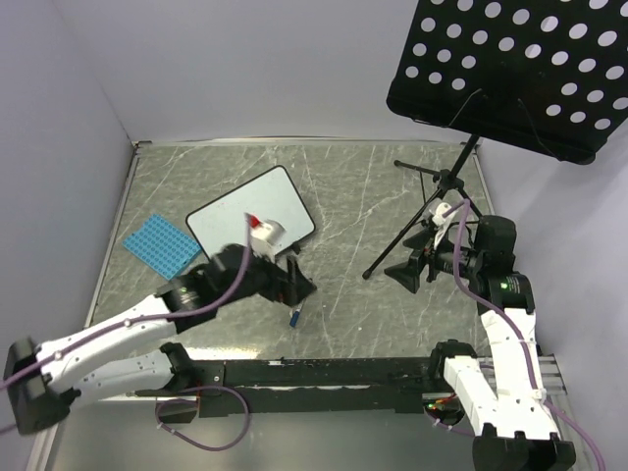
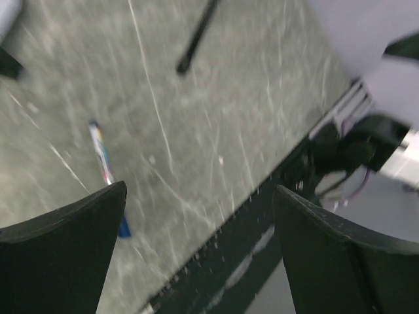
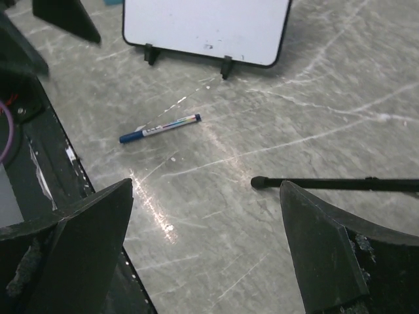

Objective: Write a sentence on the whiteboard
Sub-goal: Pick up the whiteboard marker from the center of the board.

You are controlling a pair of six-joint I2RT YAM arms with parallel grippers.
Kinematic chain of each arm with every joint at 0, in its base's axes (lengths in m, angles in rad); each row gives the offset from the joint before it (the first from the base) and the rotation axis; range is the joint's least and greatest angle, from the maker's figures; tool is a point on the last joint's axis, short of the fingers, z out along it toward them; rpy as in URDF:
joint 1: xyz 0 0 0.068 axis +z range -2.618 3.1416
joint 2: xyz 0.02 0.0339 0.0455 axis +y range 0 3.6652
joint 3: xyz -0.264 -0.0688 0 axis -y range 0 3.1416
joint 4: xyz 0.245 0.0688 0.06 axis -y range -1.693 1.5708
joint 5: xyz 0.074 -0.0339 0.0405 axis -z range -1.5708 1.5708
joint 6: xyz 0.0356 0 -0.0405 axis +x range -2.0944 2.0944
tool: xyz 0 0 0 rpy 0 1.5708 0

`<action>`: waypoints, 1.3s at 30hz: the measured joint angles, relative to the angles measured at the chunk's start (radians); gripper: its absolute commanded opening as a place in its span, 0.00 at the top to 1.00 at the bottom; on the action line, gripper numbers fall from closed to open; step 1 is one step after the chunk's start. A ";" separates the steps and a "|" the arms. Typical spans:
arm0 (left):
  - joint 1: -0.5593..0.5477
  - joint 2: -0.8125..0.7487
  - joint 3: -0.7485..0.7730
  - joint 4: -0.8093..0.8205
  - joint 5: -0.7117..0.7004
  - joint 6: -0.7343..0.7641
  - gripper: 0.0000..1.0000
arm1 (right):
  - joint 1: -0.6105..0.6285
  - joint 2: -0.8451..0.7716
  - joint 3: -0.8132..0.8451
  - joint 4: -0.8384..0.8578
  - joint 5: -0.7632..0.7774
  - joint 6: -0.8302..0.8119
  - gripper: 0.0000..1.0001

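The whiteboard (image 1: 251, 209) stands on its small black feet at the table's middle left, and its face is blank; no sentence shows on it. It also shows in the right wrist view (image 3: 206, 26). A blue-capped marker (image 1: 294, 316) lies on the table in front of it and is also seen in the right wrist view (image 3: 160, 128) and, blurred, in the left wrist view (image 2: 105, 160). My left gripper (image 1: 297, 280) is open and empty high above the marker (image 2: 200, 252). My right gripper (image 1: 410, 267) is open and empty at the right (image 3: 206, 242).
A blue studded plate (image 1: 159, 242) lies left of the whiteboard. A black perforated music-stand tray (image 1: 520, 69) hangs over the back right, and its tripod legs (image 1: 422, 221) spread on the table near my right gripper; one leg (image 3: 340, 184) lies just ahead of it.
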 measured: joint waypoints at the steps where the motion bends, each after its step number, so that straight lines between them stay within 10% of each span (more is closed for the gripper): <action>1: -0.048 0.025 0.000 -0.010 -0.028 -0.013 0.01 | 0.001 0.000 -0.005 -0.003 -0.006 -0.014 0.00; 18: -0.247 0.559 0.110 -0.119 -0.298 -0.142 0.46 | 0.002 0.056 -0.101 -0.036 -0.061 -0.171 0.00; 39: -0.247 0.695 0.145 -0.259 -0.377 -0.183 0.73 | 0.003 0.059 -0.101 -0.044 -0.084 -0.177 0.00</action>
